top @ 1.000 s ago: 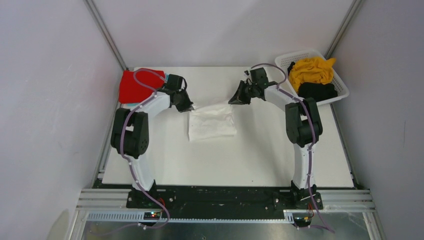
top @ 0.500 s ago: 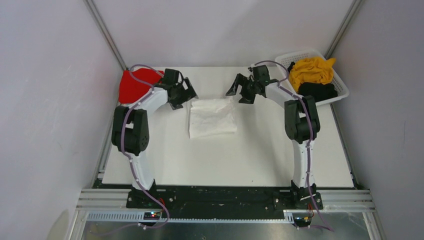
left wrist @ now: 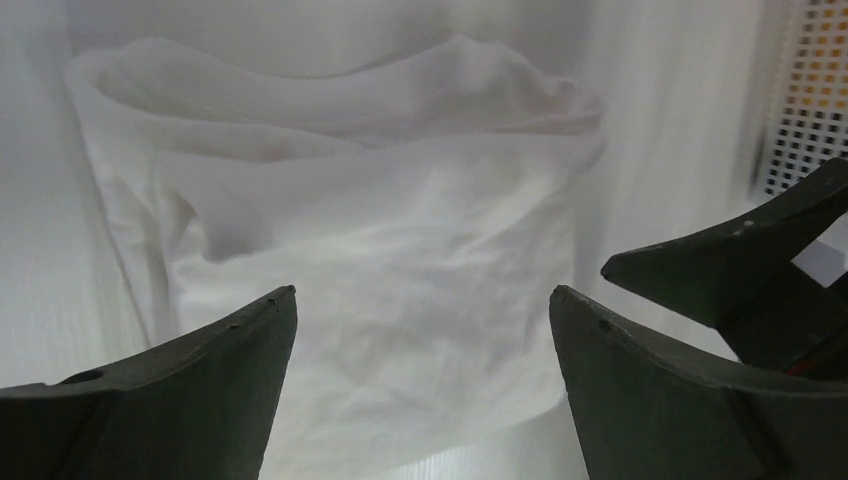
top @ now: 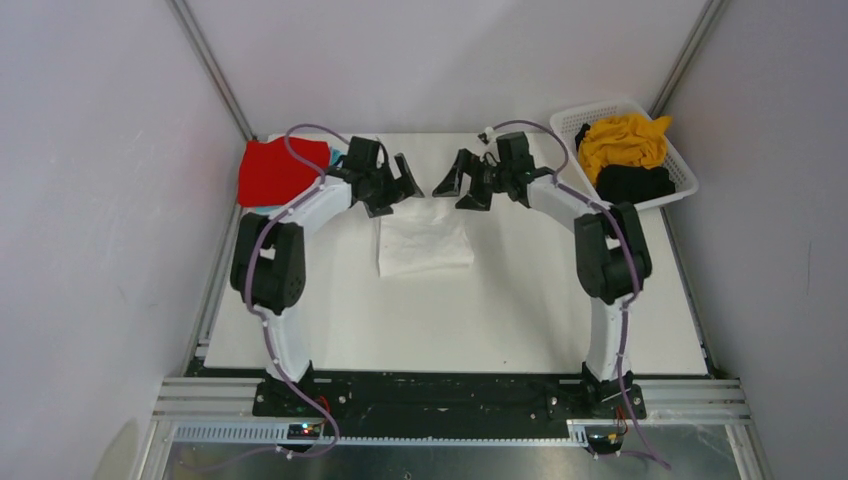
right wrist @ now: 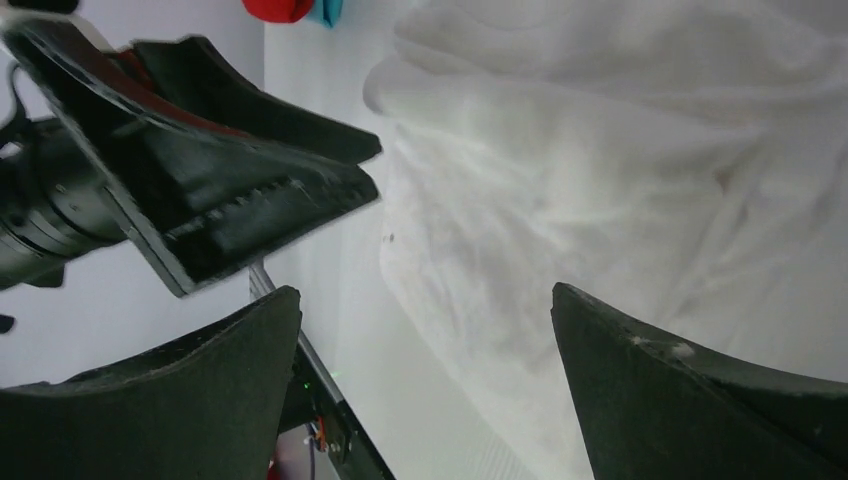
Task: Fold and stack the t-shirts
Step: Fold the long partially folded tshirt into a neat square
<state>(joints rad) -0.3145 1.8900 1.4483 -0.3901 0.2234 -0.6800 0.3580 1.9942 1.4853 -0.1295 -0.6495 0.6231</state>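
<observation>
We see the white t-shirt (top: 425,238) lying folded into a rough rectangle near the middle of the worktop (top: 520,310), a little toward the far side. The left arm (top: 300,208) and the right arm (top: 560,200) both reach in over its far edge and face each other.

The left jaws stand wide apart and hold nothing. From the left wrist we look between them onto the white cloth, which has rumpled folds along one edge. The right jaws are spread just as wide and are also empty, with the same shirt beneath them. The two pairs are near each other but apart. Neither one touches the cloth.

The red t-shirt (top: 275,170) lies at the far left corner, with a sliver of the light blue t-shirt (top: 335,157) showing at its right edge. At the far right corner a white basket (top: 585,115) holds the bunched yellow t-shirt (top: 622,140) and, nearer to us, the black t-shirt (top: 635,182).
</observation>
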